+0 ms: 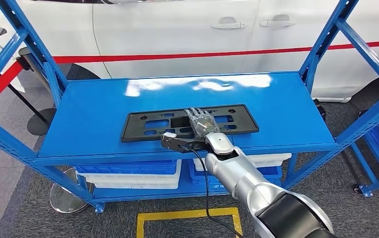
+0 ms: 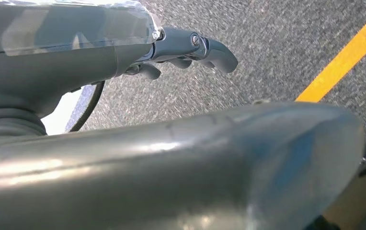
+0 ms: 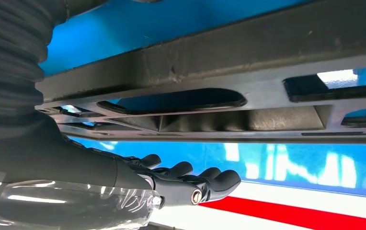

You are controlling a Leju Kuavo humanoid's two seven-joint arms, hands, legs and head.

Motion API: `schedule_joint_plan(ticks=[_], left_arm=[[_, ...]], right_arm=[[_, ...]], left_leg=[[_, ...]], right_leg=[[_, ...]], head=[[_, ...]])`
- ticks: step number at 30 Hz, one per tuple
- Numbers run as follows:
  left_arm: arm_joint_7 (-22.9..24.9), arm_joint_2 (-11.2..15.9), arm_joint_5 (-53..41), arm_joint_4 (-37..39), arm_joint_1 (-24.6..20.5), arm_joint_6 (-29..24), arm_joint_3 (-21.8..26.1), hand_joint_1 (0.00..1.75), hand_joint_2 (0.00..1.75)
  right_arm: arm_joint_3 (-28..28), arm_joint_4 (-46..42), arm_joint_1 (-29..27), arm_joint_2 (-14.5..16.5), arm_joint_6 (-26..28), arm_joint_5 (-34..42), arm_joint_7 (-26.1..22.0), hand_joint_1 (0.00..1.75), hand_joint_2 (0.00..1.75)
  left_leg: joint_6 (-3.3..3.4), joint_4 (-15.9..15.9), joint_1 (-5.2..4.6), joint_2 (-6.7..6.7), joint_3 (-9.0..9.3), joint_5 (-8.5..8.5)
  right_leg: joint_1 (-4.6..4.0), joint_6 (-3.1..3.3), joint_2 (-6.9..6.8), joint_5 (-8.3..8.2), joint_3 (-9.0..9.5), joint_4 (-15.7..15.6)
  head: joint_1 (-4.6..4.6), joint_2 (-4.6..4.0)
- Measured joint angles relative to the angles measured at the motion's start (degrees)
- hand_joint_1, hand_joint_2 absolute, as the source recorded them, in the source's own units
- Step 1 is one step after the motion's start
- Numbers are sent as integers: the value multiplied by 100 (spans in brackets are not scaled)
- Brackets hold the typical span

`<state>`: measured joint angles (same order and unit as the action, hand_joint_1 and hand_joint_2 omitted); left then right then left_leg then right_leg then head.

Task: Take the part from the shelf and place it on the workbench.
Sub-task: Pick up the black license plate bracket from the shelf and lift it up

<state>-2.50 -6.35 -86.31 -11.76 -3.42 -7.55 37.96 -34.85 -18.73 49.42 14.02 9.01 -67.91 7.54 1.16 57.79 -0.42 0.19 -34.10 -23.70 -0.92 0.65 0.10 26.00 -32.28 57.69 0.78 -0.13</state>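
While one flat black plastic slotted part [image 1: 190, 122] lies mid-top on the blue metal shelf [image 1: 93, 114], the right robot hand [image 1: 201, 121] hovers just above it, fingers extended; the left robot hand [image 2: 190, 50] hangs with fingers open, holding nothing.

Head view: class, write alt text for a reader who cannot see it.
The robot's right hand hovers over a black slotted plastic part on the top of a blue metal shelf, fingers stretched forward. A white car stands behind the shelf and a red barrier belt.
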Motion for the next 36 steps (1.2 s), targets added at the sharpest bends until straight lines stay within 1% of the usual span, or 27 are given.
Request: schedule_joint_plan(ticks=[5, 13, 17, 22, 28, 31, 34, 36], left_arm=[[-13, 4, -1, 0, -1, -14, 1, 0, 0], [-15, 4, -27, 0, -8, -14, 1, 0, 0], [-4, 4, -30, 0, -10, -15, 1, 0, 0], [12, 4, -25, 0, -5, -58, 1, 0, 0], [53, 8, -26, 0, 12, -122, 2, 0, 0], [-7, 8, -16, 0, 11, -128, 2, 0, 0], [-172, 3, 76, 0, 2, -101, 8, 0, 0], [-339, -3, 182, 0, -14, -39, 32, 0, 87]], right_arm=[[12, -2, -2, 16, 43, -92, 64, 0, 175], [9, 0, 13, 16, 8, -309, 277, 0, 175], [1, 7, 48, 12, -51, -371, 548, 174, 175], [52, 38, 55, -25, -64, -212, 597, 175, 175], [157, 50, 52, -106, 94, -134, 554, 175, 175], [183, 55, 44, -136, 160, -127, 548, 175, 175], [239, 60, 35, -176, 238, -123, 561, 175, 175], [260, 64, 25, -208, 302, -123, 564, 175, 175]], left_leg=[[-8, -14, 1, 1, 11, -1], [-14, -18, 6, 1, 13, -7], [-14, -18, 5, -1, 12, -7], [-11, -17, -1, 0, 9, -6], [-10, -15, -4, -4, 8, -6], [-8, -15, -4, -4, 8, -8], [-7, -15, -4, -6, 7, -10], [-6, -15, -4, -8, 6, -10]], right_leg=[[0, 21, 0, 12, 2, 1], [5, 29, 0, 19, 4, 2], [10, 29, -1, 19, 3, 1], [18, 21, -1, 14, 1, 1], [21, 20, -4, 14, 2, 1], [21, 19, -3, 15, 0, 0], [21, 17, -4, 18, 0, 0], [21, 16, -5, 19, -1, 0]], head=[[0, 1], [1, 0], [-1, 0], [-1, 0], [1, 0], [1, 0], [1, 0], [0, 0]])
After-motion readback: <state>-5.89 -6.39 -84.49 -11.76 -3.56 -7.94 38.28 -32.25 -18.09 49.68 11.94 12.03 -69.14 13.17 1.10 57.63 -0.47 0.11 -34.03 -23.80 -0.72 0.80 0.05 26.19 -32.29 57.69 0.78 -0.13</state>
